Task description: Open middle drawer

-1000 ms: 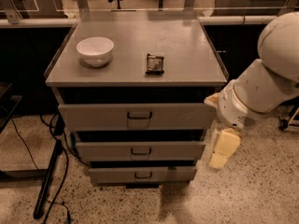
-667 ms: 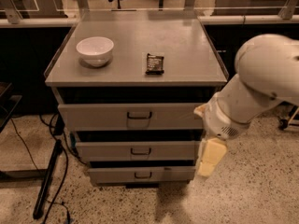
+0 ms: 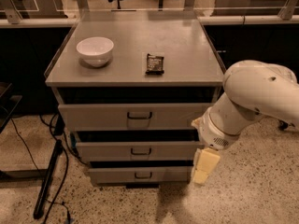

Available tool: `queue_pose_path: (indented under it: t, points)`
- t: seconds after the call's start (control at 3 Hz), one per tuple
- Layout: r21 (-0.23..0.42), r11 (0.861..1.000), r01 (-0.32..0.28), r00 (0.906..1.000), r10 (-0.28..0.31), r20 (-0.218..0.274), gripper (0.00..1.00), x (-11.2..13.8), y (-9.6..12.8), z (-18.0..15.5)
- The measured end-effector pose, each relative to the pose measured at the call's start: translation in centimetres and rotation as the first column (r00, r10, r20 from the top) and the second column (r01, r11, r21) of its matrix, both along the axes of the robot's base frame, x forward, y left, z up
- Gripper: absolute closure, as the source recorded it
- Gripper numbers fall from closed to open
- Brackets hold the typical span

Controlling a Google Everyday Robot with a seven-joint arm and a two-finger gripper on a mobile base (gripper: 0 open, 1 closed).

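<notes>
I am hanging the pincer [image 3: 204,166] low, pointing down, with the middle drawer [image 3: 107,150] sitting just to its left. I cannot tell its grip state.

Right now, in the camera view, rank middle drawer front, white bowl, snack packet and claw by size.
1. middle drawer front
2. white bowl and claw, beside that drawer's end: alike, unranked
3. snack packet

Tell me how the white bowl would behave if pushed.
The white bowl looks ceramic: probably rigid, breakable. Sitting upright on the smooth cabinet top, it would likely slide, not tip. The claw hangs beside the middle drawer, away from the bowl.
</notes>
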State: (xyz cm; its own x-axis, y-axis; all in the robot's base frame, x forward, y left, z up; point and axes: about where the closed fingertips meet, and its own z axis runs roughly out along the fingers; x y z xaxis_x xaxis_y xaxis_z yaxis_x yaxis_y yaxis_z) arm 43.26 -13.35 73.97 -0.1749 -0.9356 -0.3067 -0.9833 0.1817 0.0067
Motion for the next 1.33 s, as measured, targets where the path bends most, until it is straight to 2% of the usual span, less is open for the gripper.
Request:
queue_pose_path:
  t: [0.33, 0.67, 1.33]
  points:
    - [0.018, 1.000, -0.008, 0.9999, 0.008, -0.011, 0.00, -0.4, 0.9, -0.7]
    - [0.070, 0.998, 0.007, 0.9965, -0.001, -0.084, 0.00, 1.6, 3.7, -6.3]
    - [0.085, 0.996, -0.001, 0.9958, 0.009, -0.091, 0.00, 1.2, 3.8, -6.8]
